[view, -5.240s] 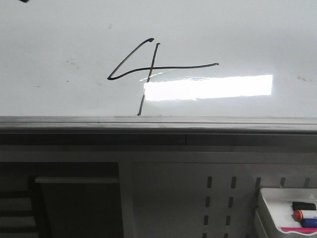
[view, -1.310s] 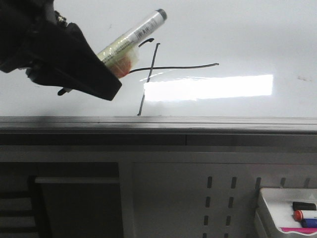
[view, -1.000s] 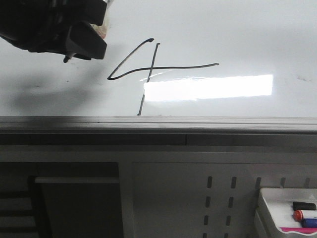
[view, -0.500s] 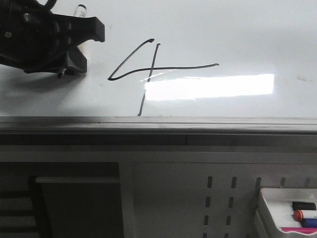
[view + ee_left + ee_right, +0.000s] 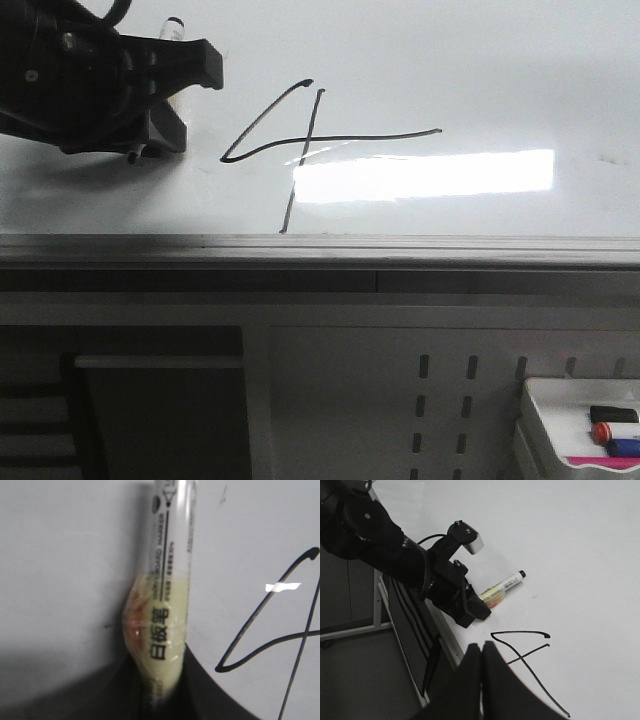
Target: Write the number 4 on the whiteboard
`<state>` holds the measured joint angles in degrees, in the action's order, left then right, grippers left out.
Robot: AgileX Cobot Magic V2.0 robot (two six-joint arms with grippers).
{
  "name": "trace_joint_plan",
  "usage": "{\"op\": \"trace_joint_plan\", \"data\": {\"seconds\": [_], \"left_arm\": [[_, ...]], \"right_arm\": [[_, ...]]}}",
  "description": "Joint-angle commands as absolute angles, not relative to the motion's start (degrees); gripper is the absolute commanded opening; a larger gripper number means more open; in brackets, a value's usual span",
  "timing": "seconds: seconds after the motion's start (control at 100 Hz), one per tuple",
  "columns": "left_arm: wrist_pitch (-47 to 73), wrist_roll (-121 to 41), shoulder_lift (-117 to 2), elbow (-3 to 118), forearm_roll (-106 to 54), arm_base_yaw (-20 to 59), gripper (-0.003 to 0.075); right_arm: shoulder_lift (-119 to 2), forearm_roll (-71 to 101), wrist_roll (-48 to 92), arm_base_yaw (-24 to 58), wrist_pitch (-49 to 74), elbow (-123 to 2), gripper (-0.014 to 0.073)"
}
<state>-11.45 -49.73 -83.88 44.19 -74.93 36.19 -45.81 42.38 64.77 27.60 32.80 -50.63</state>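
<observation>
Down low, a white tray of markers (image 5: 560, 420) sits in the near right corner, in front of a slotted panel (image 5: 440, 400). Above it runs the grey edge strip (image 5: 320, 248), and beyond that the glossy whiteboard (image 5: 500, 60), with a bright glare across it. The number 4 (image 5: 300, 140) stands drawn mid-board. Left gripper (image 5: 185, 85) hangs just left of the 4, clamped on a whiteboard marker (image 5: 167, 580). Right gripper (image 5: 481, 652) shows its fingers pressed together, nothing between them.
</observation>
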Motion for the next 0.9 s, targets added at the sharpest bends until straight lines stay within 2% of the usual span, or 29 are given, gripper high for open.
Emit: {"op": "trace_joint_plan", "data": {"seconds": [0.0,0.66,0.76,0.89], "left_arm": [[-13.7,-49.2,-84.7,44.8,-75.9,35.9,-0.0020],[-13.8,-49.2,-84.7,44.8,-75.9,35.9,-0.0013],[-13.9,-49.2,-84.7,44.8,-75.9,35.9,0.0050],[-14.7,-49.2,-84.7,44.8,-75.9,35.9,0.0197]], "right_arm": [[-45.2,45.0,64.5,27.3,29.5,-52.1,-0.0064],[-45.2,45.0,64.5,27.3,28.8,-52.1,-0.0064],[-45.2,45.1,64.5,27.3,28.8,-52.1,-0.0064],[-45.2,45.5,64.5,27.3,28.8,-52.1,-0.0064]]}}
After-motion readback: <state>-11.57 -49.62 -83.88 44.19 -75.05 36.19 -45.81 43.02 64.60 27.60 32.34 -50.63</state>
